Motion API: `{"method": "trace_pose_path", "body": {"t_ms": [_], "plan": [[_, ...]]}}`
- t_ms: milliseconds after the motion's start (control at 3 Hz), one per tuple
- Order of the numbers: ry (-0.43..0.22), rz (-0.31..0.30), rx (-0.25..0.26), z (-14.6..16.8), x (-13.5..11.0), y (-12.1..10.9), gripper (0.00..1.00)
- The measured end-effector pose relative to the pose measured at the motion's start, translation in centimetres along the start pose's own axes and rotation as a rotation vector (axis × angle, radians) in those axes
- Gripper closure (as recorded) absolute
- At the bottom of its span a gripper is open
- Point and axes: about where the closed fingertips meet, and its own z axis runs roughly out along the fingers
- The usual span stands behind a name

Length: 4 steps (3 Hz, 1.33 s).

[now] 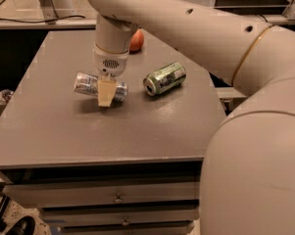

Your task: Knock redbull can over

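The redbull can [86, 83], slim and silver with blue-grey patches, lies on its side on the grey table [63, 126], left of centre. My gripper [106, 93] points straight down over the can's right half and hides its middle. I cannot tell whether it touches the can. The big white arm [186, 28] reaches in from the right.
A fatter green-and-silver can [164, 78] lies on its side to the right of the gripper. An orange round object [136, 40] sits behind the wrist near the table's back. Drawers [117, 198] are below the table's front edge. The arm's body fills the right side.
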Motion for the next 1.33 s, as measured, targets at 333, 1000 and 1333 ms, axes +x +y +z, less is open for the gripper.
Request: {"method": "trace_pose_path", "body": {"t_ms": [333, 1000, 1333], "plan": [[-0.006, -0.012, -0.006, 0.2, -0.6, -0.1, 0.12], [-0.017, -0.025, -0.013, 0.5, -1.1, 0.0, 0.00], [-0.066, -0.021, 0.008, 0.1, -1.7, -0.1, 0.00]]}}
